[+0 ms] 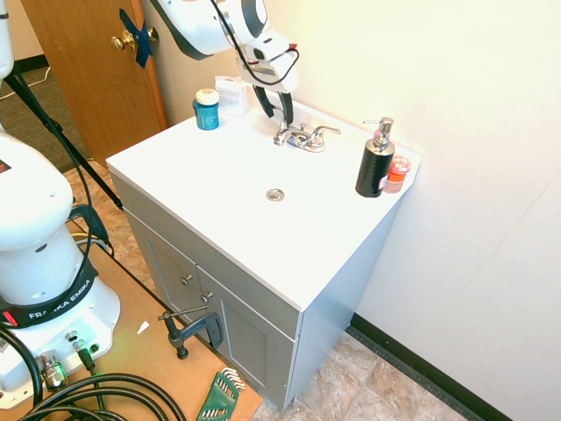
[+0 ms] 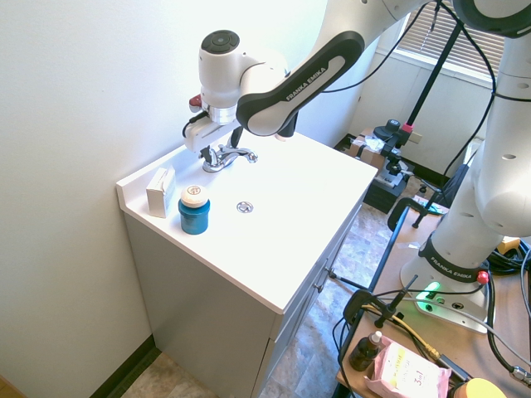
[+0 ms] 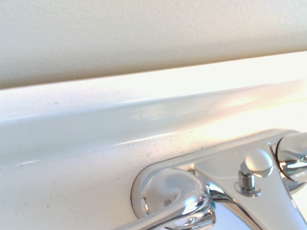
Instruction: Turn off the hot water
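Tool poised over the faucet's hot-water lever

The tool (image 1: 282,112) hangs at the faucet's (image 1: 302,138) nine-o'clock end, fingers pointing down at the chrome hot-water lever (image 1: 284,133), probably so they can push it shut; they're open, but whether they're touching it I cannot tell. No water runs. The twin lever (image 1: 324,132) sits toward the soap dispenser (image 1: 375,161) on the bench (image 1: 219,175).

Bright, even daylight — the white sink top (image 1: 219,189) nearly blows out, and the wall behind the gripper (image 1: 279,110) glows warm yellow. Beneath the gripper the chrome faucet (image 3: 211,191) throws glare — sharp there, softer toward the edges.
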Tool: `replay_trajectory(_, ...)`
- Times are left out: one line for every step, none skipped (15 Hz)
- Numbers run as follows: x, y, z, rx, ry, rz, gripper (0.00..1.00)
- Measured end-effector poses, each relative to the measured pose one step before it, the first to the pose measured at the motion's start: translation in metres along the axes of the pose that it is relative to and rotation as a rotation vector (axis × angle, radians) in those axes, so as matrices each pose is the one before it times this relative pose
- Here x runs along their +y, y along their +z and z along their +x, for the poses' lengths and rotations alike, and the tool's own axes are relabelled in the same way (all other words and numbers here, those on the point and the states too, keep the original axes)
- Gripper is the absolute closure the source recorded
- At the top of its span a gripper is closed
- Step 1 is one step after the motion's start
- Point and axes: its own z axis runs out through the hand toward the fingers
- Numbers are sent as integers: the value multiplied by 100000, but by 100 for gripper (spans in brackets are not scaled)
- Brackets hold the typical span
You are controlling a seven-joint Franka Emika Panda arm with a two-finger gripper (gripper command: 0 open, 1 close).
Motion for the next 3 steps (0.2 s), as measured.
replay_trajectory(1116, -303, -280, -3428, -5208, -536, 0)
replay_trajectory(1448, -440, -667, -4383, -4468, -65, 0)
replay_trajectory(1465, -614, -862, -4817, -3826, 732, 0)
